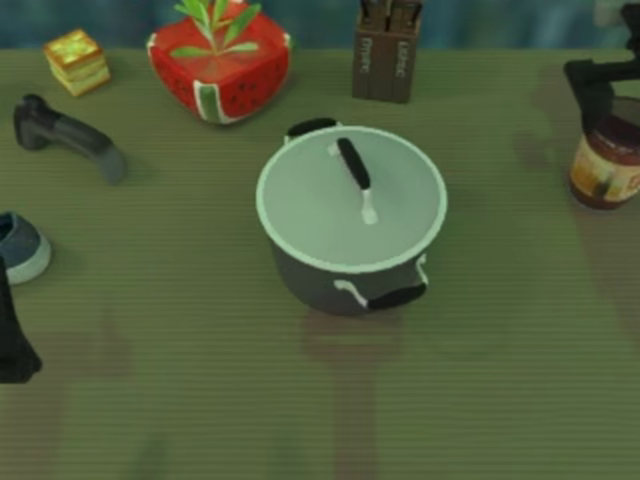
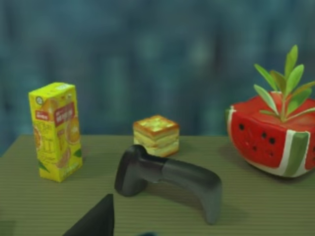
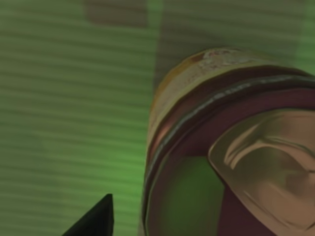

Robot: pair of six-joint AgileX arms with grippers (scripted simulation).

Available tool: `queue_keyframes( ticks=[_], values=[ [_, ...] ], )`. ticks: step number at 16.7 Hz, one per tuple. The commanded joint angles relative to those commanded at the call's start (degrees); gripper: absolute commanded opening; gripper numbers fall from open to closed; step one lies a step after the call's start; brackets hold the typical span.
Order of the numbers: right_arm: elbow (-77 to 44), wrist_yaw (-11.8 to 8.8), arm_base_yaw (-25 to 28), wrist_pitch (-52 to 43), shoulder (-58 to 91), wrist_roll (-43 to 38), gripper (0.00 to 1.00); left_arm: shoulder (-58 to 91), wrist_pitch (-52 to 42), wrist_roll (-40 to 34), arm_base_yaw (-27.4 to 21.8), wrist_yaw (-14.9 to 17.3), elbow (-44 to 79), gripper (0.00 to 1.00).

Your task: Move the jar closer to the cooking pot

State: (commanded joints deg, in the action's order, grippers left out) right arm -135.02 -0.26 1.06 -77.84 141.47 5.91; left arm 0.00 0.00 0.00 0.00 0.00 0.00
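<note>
The jar [image 1: 606, 168] stands at the far right edge of the table [image 1: 200, 380], well apart from the cooking pot [image 1: 350, 215] in the middle, so the move itself is not yet done. My right gripper [image 1: 600, 95] is over the jar, and my right wrist view shows the jar's lid and shoulder filling the picture close below. I cannot tell whether my fingers are spread or closed round it. What is left, I judge, is to secure the jar, carry it left and set it down near the pot.

There is bare cloth between jar and pot, a free lane. The knife block [image 1: 386, 52] stands behind it, near the back edge. The jar sits close to the table's right edge, so I should draw it inward only. My left gripper [image 1: 12, 340] is parked at the left edge, beside a scanner [image 1: 70, 135].
</note>
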Motion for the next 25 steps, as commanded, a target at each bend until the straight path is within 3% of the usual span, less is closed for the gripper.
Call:
queue_keyframes(
  ticks=[5,11,16,25],
  values=[
    [0.36,0.04,-0.27,0.31,0.0,0.0,1.0,0.0,0.0,0.0,0.0,0.0,0.0,1.0],
    [8.06,0.02,0.08,9.19,0.96,-0.09,1.0,0.0,0.0,0.0,0.0,0.0,0.0,1.0],
    [9.15,0.03,0.11,10.32,1.17,-0.12,1.0,0.0,0.0,0.0,0.0,0.0,0.0,1.0],
    [9.15,0.03,0.11,10.32,1.17,-0.12,0.32,0.0,0.0,0.0,0.0,0.0,0.0,1.0]
  ],
)
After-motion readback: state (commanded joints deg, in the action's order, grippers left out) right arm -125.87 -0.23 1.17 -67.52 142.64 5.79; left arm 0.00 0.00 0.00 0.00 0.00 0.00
